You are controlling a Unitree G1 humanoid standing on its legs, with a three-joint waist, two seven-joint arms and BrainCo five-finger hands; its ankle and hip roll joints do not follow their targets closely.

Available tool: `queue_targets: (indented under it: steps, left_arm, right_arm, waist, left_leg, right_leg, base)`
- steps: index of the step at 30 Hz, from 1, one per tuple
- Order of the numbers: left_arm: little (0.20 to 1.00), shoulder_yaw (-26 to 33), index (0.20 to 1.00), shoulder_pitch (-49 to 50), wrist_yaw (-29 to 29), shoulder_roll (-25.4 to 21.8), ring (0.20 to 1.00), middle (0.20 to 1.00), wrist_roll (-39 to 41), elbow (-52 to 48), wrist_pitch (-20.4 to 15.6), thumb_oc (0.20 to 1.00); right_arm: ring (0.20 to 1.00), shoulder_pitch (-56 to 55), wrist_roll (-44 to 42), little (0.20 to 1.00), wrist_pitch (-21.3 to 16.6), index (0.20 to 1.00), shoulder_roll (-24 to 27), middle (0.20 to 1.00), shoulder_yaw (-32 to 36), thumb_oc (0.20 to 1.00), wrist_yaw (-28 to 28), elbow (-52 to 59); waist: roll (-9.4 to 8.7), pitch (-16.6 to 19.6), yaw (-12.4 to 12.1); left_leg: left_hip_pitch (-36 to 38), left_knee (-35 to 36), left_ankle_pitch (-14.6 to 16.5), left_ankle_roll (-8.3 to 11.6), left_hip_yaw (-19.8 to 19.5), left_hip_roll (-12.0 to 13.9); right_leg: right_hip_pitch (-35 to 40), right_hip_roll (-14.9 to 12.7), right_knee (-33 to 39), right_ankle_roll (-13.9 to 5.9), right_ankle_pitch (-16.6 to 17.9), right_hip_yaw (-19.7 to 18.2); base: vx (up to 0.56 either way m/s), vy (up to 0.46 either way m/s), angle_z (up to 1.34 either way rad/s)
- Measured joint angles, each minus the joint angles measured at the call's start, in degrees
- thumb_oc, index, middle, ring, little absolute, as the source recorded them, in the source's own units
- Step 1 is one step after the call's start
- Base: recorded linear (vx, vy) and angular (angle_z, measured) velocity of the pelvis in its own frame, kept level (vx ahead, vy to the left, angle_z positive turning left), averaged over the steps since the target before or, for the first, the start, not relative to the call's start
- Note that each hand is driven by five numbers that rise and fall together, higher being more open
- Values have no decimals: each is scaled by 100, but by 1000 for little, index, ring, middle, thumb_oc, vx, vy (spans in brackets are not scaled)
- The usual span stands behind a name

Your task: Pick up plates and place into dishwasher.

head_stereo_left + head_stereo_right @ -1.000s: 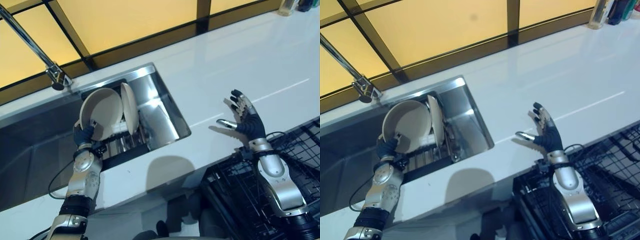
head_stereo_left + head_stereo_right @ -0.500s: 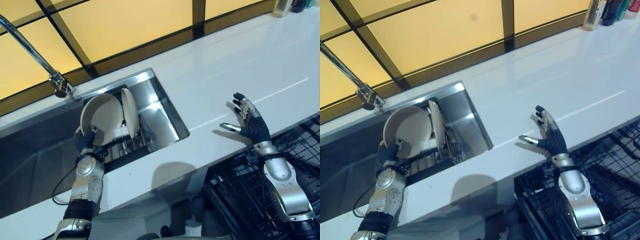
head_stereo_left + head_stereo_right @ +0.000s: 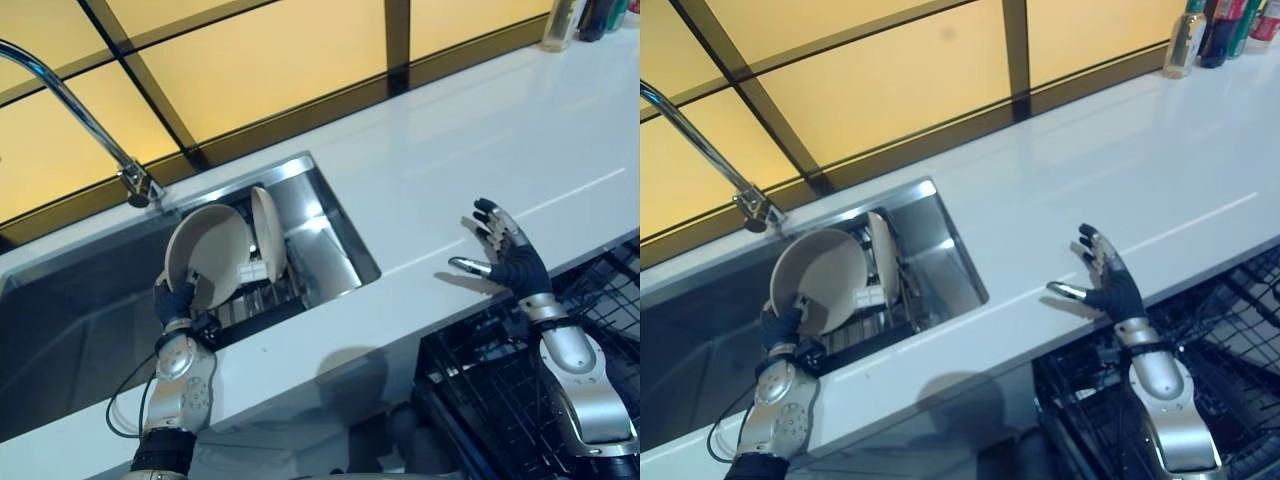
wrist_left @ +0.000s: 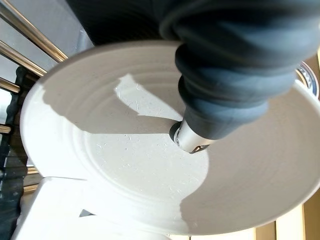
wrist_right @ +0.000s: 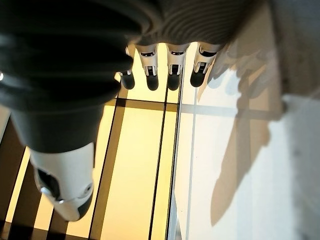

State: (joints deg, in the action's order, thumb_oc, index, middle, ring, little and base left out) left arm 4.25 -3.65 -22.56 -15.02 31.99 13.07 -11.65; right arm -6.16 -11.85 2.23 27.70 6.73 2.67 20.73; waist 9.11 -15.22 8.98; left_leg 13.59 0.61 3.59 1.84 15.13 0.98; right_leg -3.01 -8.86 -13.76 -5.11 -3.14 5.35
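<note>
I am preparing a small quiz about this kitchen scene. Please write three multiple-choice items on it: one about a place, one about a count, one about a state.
1. Where is the round cream ceramic plate that the left hand grips?
A. over the steel sink
B. on the white counter
C. in the black wire dishwasher rack

2. How many plates show at the sink?
A. one
B. two
C. four

3. How is the right hand?
A. shut on a plate
B. open, holding nothing
C. pressing the tap

Answers: 1 A, the plate stands above the sink basin. 2 B, a second plate stands on edge beside the first. 3 B, its fingers are spread above the counter edge.
</note>
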Motion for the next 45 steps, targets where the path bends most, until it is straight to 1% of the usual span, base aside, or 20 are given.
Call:
queue_targets:
  steps: [2,4,5,9,10,11,12,15,20,22,26,28,30,33,35,37,39,42,44,45]
  left_arm:
    - [200,12,200,87,-47,16,200,200,-30,-152,-42,200]
    - [200,131,200,375,-129,107,200,200,-202,-577,-126,200]
    - [200,169,200,618,-144,162,200,200,-205,-847,-328,200]
    - [200,539,200,1118,-140,166,200,200,-352,-1972,-771,200]
    - [200,679,200,1201,-124,165,200,200,-421,-2214,-850,200]
    - [200,796,200,1263,-108,160,200,200,-426,-2432,-952,200]
    - [200,920,200,1299,-101,152,200,200,-425,-2597,-1011,200]
    - [200,1170,200,1366,-79,135,200,200,-425,-2954,-1090,200]
    - [200,1274,200,1430,8,135,200,200,-426,-3192,-1164,200]
    - [200,1278,200,1433,13,135,200,200,-425,-3199,-1237,200]
    - [200,1281,200,1433,221,132,200,200,-412,-3235,-1269,200]
    - [200,1275,200,1432,495,130,200,200,-299,-3235,-1211,200]
    - [200,1251,200,1420,847,126,200,200,-81,-3245,-1016,200]
    - [200,981,200,1405,1366,93,200,200,35,-3245,-725,200]
    - [200,653,200,1375,1743,37,200,200,63,-3245,-564,200]
    - [200,240,200,1222,2072,-5,200,200,82,-3208,-347,200]
    - [200,-50,200,1097,2333,-26,200,200,103,-3203,-151,200]
    - [200,-463,200,865,2586,-43,200,200,143,-3172,186,200]
    - [200,-775,200,673,2726,-126,200,200,144,-3085,410,200]
    - [200,-872,200,579,2794,-132,200,200,144,-3010,513,200]
  right_arm:
    - [1000,-246,-1,1000,57,1000,-6,1000,140,1000,71,164]
    - [1000,-431,0,1000,88,1000,-20,1000,236,1000,121,262]
    - [1000,-505,0,1000,102,1000,-43,1000,299,1000,150,300]
    - [1000,-661,2,1000,277,1000,-238,1000,538,1000,197,308]
    - [1000,-747,3,1000,321,1000,-251,1000,582,1000,229,311]
    - [1000,-867,3,1000,333,1000,-252,1000,632,1000,271,313]
    - [1000,-943,1,1000,372,1000,-251,1000,651,1000,301,331]
    - [1000,-1110,0,1000,448,1000,-257,1000,654,1000,377,394]
    - [1000,-1214,0,1000,561,1000,-348,1000,662,1000,441,436]
    - [1000,-1246,2,1000,623,1000,-486,1000,670,1000,428,436]
    - [1000,-1381,2,1000,704,1000,-499,1000,682,1000,419,434]
    - [1000,-1402,0,1000,703,1000,-507,1000,673,1000,426,425]
    - [1000,-1376,-15,1000,696,1000,-502,1000,628,1000,490,425]
    - [1000,-1268,-206,1000,669,1000,-468,1000,401,1000,761,401]
    - [1000,-1040,-311,1000,461,1000,-427,1000,37,1000,974,365]
    - [1000,-637,-355,1000,234,1000,-426,1000,-368,1000,1031,339]
    - [1000,-225,-383,1000,64,1000,-423,1000,-631,1000,1054,337]
    - [1000,322,-625,1000,-154,1000,-419,1000,-873,1000,1011,332]
    - [1000,503,-821,1000,-234,1000,-410,1000,-997,1000,948,299]
    - [1000,558,-885,1000,-236,1000,-413,1000,-1040,1000,944,254]
  waist:
    - [-36,17,7]
    - [-68,32,4]
    - [-69,37,-17]
    - [-101,159,-94]
    - [-73,275,-226]
    - [-92,359,-232]
    - [-46,452,-319]
    - [-8,632,-368]
    - [-105,831,-406]
    - [-131,931,-446]
    - [-191,1120,-522]
    - [-207,1154,-521]
    - [-202,1164,-523]
    - [-195,1168,-553]
    - [-184,1176,-573]
    - [-163,1189,-672]
    - [-165,1189,-704]
    - [-163,1191,-729]
    - [-159,1189,-847]
    - [-159,1190,-854]
  left_leg:
    - [21,3,0,0,-27,0]
    - [60,7,0,0,-105,1]
    - [80,6,0,0,-153,-1]
    - [80,10,0,-1,-283,-8]
    - [71,18,1,-4,-287,-9]
    - [64,34,12,-20,-286,-14]
    - [55,82,25,-42,-300,-19]
    - [51,105,29,-63,-382,-49]
    - [-40,175,-57,-99,-475,-56]
    - [-45,203,-64,-94,-480,-56]
    - [-41,271,-90,-55,-494,-50]
    - [-42,285,-99,-42,-518,-46]
    - [-44,286,-106,-33,-550,-43]
    - [-57,287,-120,-14,-596,-16]
    - [-94,283,-123,-9,-613,-5]
    - [-120,277,-141,0,-608,16]
    - [-121,281,-147,11,-617,54]
    - [-116,282,-151,21,-639,115]
    - [-112,281,-155,27,-653,146]
    - [-112,282,-155,28,-660,155]
  right_leg:
    - [51,-6,4,-5,-3,30]
    - [106,-10,8,-7,-11,48]
    - [139,-20,10,-11,-20,64]
    - [166,-46,-8,-12,-67,171]
    - [165,-67,-25,-10,-72,173]
    - [140,-79,-37,15,-92,174]
    - [160,-89,-50,9,-98,188]
    - [153,-141,-111,5,-131,234]
    - [80,-160,-136,16,-139,301]
    - [87,-156,-114,15,-139,311]
    - [89,-143,-66,1,-147,341]
    - [103,-142,-39,-4,-149,372]
    - [120,-136,-16,-12,-148,399]
    - [166,-121,42,-17,-147,470]
    - [165,-108,75,-14,-144,480]
    - [186,-56,190,-30,-73,489]
    - [264,-11,330,-24,-9,523]
    - [413,79,657,9,150,606]
    - [548,143,920,35,313,630]
    - [625,164,1051,41,380,646]
  base:
    - [-27,-36,4]
    - [-30,-33,5]
    - [-29,-34,10]
    - [-32,-40,18]
    - [-53,-66,-1]
    - [-40,-49,2]
    - [-54,-66,5]
    - [-48,-50,11]
    - [-51,-41,11]
    - [-54,-34,1]
    - [-52,-27,2]
    - [-65,-32,5]
    - [-88,-50,8]
    - [-83,-50,12]
    - [-84,-52,6]
    - [-67,-44,0]
    - [-56,-53,3]
    - [-51,-50,7]
    - [-41,-43,4]
    - [-29,-36,2]
